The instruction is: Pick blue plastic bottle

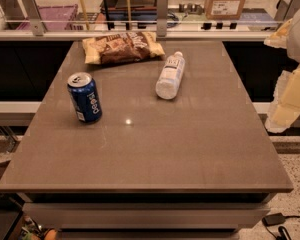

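At table centre-rear: blue plastic bottle (170,76) lies on its side on the table (190,154). White cap points toward the far edge, base toward the camera, long axis slanted a little L at the near end. Clear/whitish body, pale label w/ dark print. Nothing on or against it.

Neighbours:
- chip bag (122,47), flat, at the far edge. Its R end is just beside the bottle's cap end; looks like a small gap, no contact.
- blue soda can (84,98), upright, L side, well apart from the bottle. Not the target.
- cardboard box (226,1) on the counter behind the table, irrelevant.

Gripper (285,111): at the R edge of the view, w/ pale yellow-white arm parts, out past the table's R side. Well apart from the bottle, not over it. Spread or closed: can't make that out from this view. No sign it carries anything.

Progress (judgement): ~0. Bottle untouched and resting on the table, no approach lined up. Nothing of the pick is done as far as this shows.

Left to do:
1. Bring gripper in from R, over the bottle.
2. Align across the bottle's short axis, prob. mid-body near the label.
3. Descend, close, lift clear.

Notes: approach path from R looks free, since bag and can both sit on the far/L side. Bottle is round and lying down, so it may roll if nudged off-centre. Light plastic, could squash a bit under grip. Keep clear of the bag's R end when coming down nr the cap.
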